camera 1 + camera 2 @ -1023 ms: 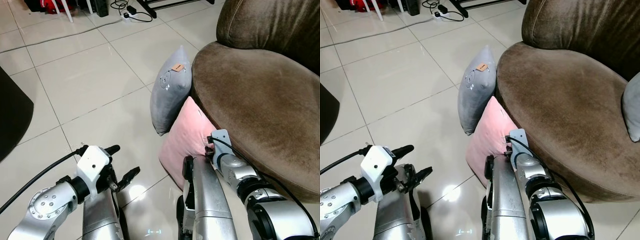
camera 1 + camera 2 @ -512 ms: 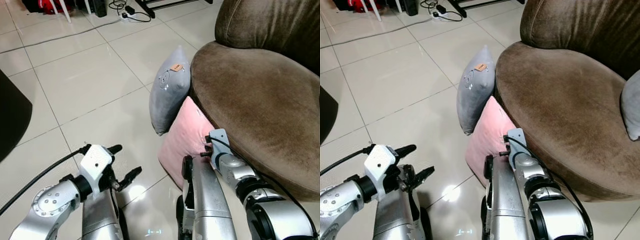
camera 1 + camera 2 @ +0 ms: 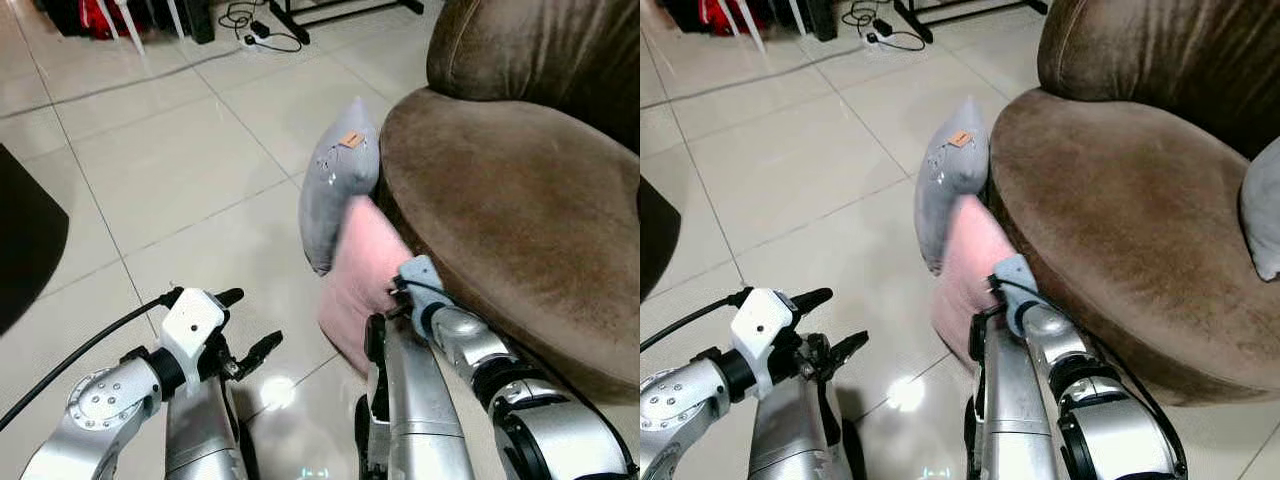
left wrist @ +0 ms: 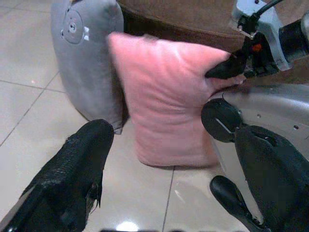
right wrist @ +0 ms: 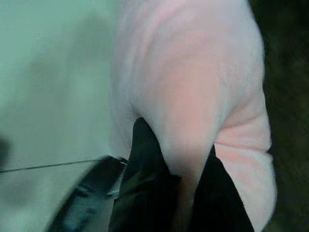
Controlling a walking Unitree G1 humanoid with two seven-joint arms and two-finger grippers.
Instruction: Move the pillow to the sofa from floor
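Pink pillow (image 3: 362, 275), soft and plush, stands on the glossy tiled floor (image 3: 180, 190) against the brown velvety sofa (image 3: 520, 200), touching a grey pillow (image 3: 335, 185). Right gripper (image 5: 176, 193) pinches its puckered edge between black fingers; left gripper (image 3: 245, 335) hovers spread and empty.

The two head cameras are looking forward and down from above, taking in the tiled floor (image 3: 180, 190), the brown sofa (image 3: 520, 200) and both arms. The left wrist camera is sitting low near the floor, facing the pink pillow (image 4: 169, 92) and grey pillow (image 4: 87, 53), which the head cameras are also showing. The right wrist camera is pressing very close against the pink pillow.
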